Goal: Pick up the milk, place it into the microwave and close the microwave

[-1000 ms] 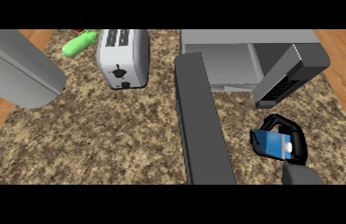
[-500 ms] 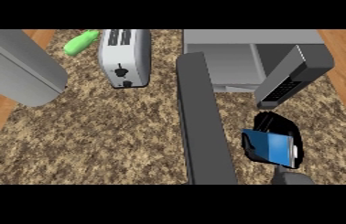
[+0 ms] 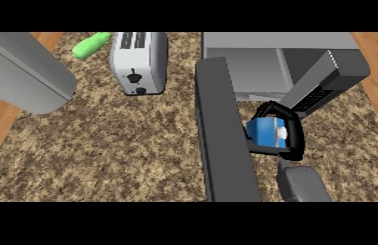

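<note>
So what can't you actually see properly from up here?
- Milk: the right hand curls round it in the head view, hiding most of its sides.
- Microwave interior: only partly seen; its open door and angled panel cover the rest.
- Left hand: not in view.
- Green object: cut by the top edge, kind unclear.

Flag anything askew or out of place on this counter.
Nothing spilled or damaged. The microwave door stands wide open, as loading needs. The milk is off the counter, held in the right hand. The toaster stands square.
</note>
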Robot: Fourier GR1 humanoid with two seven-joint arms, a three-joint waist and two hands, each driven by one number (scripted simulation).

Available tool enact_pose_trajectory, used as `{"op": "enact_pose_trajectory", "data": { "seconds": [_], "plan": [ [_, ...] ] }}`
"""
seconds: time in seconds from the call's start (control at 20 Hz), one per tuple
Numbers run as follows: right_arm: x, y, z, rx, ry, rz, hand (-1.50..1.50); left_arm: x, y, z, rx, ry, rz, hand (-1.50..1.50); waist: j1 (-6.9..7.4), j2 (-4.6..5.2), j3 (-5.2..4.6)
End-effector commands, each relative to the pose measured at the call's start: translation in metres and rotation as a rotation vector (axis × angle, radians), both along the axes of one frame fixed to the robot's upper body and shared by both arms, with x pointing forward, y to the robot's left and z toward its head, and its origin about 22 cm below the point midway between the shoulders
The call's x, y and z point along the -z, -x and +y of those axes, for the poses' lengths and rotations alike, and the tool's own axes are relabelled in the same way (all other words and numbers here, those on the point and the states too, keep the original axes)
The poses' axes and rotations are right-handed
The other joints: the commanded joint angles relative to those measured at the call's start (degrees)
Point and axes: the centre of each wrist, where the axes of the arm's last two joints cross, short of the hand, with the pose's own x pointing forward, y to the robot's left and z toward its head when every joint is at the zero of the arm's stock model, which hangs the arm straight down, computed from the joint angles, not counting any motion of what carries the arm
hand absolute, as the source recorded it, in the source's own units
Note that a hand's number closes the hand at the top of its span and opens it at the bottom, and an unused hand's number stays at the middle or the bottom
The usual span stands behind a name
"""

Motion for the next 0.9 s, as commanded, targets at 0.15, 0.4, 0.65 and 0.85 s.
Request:
{"op": "enact_pose_trajectory", "data": {
  "seconds": [0.15,0.4,0.65,0.85],
  "plan": [
    [0.011,-0.042,0.01,0.063,0.084,0.075,1.5,-0.009,-0.001,0.024,0.013,-0.006,0.015,-1.5,0.4,0.2,0.03],
    [0.03,-0.06,0.022,0.083,0.092,0.122,1.5,-0.005,-0.009,0.012,0.003,-0.002,0.01,-1.5,0.58,0.34,0.06],
    [0.025,-0.088,0.022,0.155,0.116,0.151,1.5,-0.013,-0.001,0.02,0.046,-0.01,-0.005,-1.5,2.49,0.96,0.14],
    [0.03,-0.091,0.015,0.181,0.207,0.134,1.5,-0.007,-0.017,0.018,0.046,0.001,-0.004,-1.5,2.48,1.29,0.17]
  ]
}}
